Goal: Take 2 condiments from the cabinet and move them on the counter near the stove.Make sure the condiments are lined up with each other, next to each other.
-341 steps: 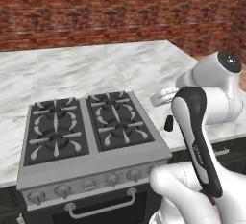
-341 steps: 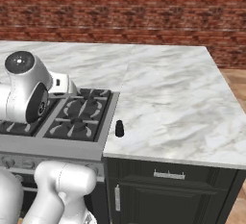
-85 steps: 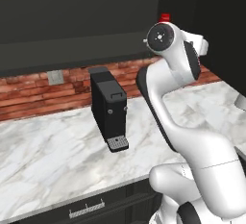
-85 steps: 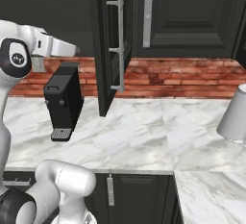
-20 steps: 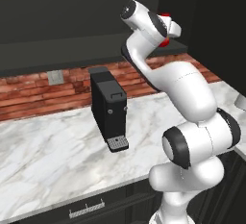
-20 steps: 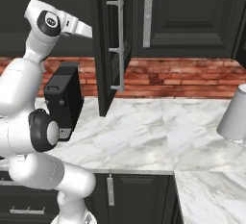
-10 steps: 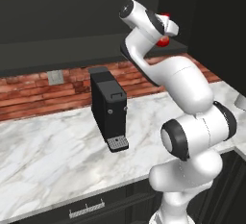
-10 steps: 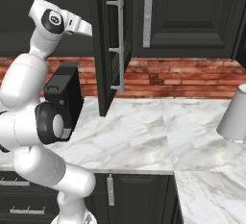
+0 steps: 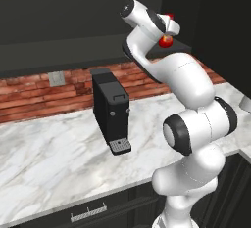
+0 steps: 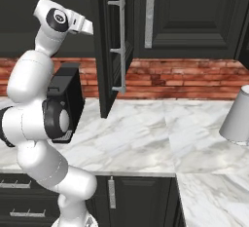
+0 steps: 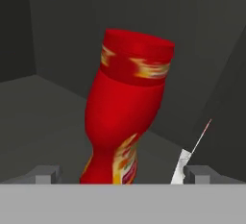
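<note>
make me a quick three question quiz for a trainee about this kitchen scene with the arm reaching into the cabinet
1. True or false: the fingers are clamped on the red bottle.
2. What stands on the counter against the brick wall, left of the arm?
A. a toaster
B. a black coffee machine
C. a kettle
3. Where does the red bottle stand?

Key
1. False: they stand wide apart, one on each side of its base, not closed.
2. B, the black coffee machine.
3. On the shelf inside the dark cabinet, in front of the gripper.
</note>
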